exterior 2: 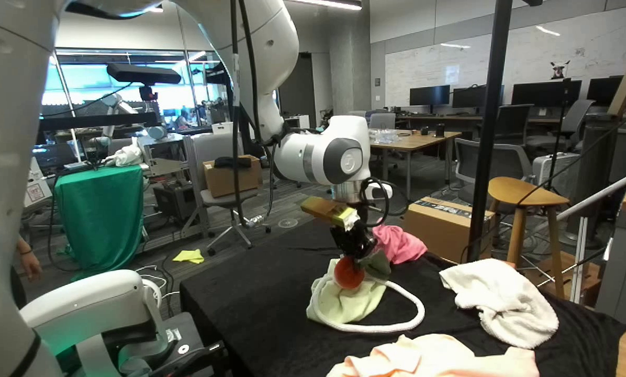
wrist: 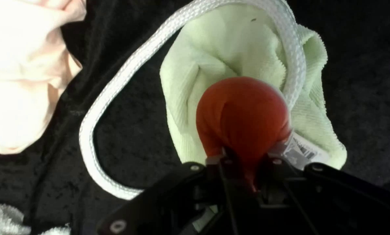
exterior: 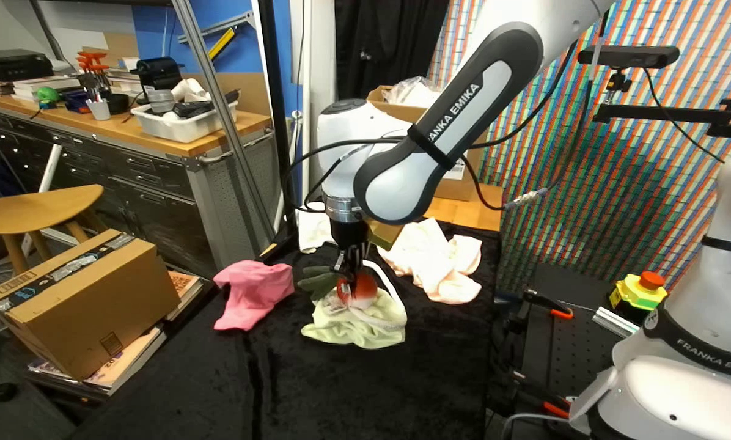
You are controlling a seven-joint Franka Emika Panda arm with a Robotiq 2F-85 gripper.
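1. Pinching the red ball (wrist: 242, 112), my gripper (wrist: 247, 169) covers the gripped end.
2. In the wrist view, it lies at my twelve o'clock, over pale green cloth (wrist: 214, 49).
3. At its eight o'clock, white rope (wrist: 86, 140) disappears behind my gripper.

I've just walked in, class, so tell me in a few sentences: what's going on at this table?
A robot gripper is shut on a soft-looking round red thing, held low over a pale green cloth; whether the two touch is hard to tell. A white cord loops beside it across the cloth and the black-covered table. A pink cloth, a peach cloth and a white cloth lie crumpled around, apart from the gripper.
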